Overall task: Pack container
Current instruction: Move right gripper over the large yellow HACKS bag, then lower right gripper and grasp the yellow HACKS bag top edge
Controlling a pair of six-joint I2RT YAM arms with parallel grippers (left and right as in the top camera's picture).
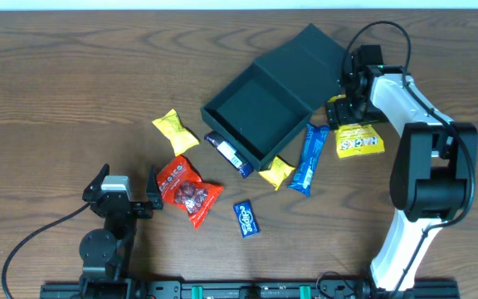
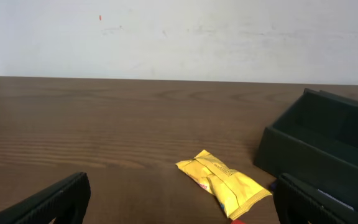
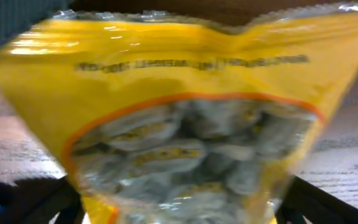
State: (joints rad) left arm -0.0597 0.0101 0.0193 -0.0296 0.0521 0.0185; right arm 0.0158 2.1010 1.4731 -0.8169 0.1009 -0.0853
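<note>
The container (image 1: 260, 108) is a dark, nearly black square box standing open at centre right, its lid (image 1: 309, 51) folded back; it also shows at the right of the left wrist view (image 2: 328, 146). My right gripper (image 1: 347, 101) is open beside the box's right corner, over the middle of a yellow snack bag with a clear window (image 1: 359, 139). That bag (image 3: 185, 118) fills the right wrist view between the spread fingers (image 3: 182, 211). My left gripper (image 1: 127, 181) is open and empty near the front left (image 2: 179, 205).
Loose snacks lie in front of the box: a yellow packet (image 1: 175, 130) (image 2: 225, 183), a red packet (image 1: 187, 189), a small blue packet (image 1: 246, 218), a dark bar (image 1: 229, 154), a small yellow packet (image 1: 277, 171) and a long blue packet (image 1: 309, 158).
</note>
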